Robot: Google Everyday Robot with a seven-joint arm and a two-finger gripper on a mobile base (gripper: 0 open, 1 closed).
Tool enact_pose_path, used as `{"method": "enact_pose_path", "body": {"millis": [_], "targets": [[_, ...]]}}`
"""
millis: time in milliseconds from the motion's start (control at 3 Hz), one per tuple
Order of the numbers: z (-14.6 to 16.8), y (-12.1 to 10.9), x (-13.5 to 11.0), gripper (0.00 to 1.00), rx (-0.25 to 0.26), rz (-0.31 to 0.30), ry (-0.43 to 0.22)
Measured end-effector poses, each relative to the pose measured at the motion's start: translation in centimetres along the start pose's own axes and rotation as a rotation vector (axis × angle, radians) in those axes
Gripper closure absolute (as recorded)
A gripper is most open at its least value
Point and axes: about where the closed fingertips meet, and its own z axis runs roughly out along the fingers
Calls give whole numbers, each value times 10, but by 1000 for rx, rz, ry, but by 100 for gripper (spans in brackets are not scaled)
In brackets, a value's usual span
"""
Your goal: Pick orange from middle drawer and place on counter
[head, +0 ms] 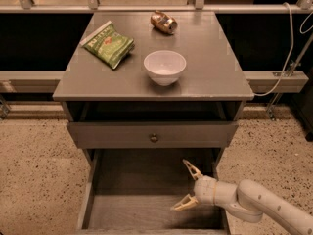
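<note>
The middle drawer is pulled out at the bottom of the view, showing a plain grey floor and low side walls. No orange shows in it or anywhere else; the orange is hidden or out of view. My gripper reaches in from the lower right and hovers over the right half of the drawer floor, fingers spread wide open and empty. The counter is the flat grey top of the cabinet above.
On the counter stand a white bowl, a green chip bag and a brownish can lying on its side. A closed drawer front with a round knob sits above the open drawer. Speckled floor lies on both sides.
</note>
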Motion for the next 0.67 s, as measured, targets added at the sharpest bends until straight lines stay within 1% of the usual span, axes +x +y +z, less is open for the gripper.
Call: {"method": "enact_pose_path", "body": {"millis": [333, 667], "targets": [[-3, 7, -9, 0, -42, -28, 35], [-24, 28, -31, 0, -108, -38, 137]]}}
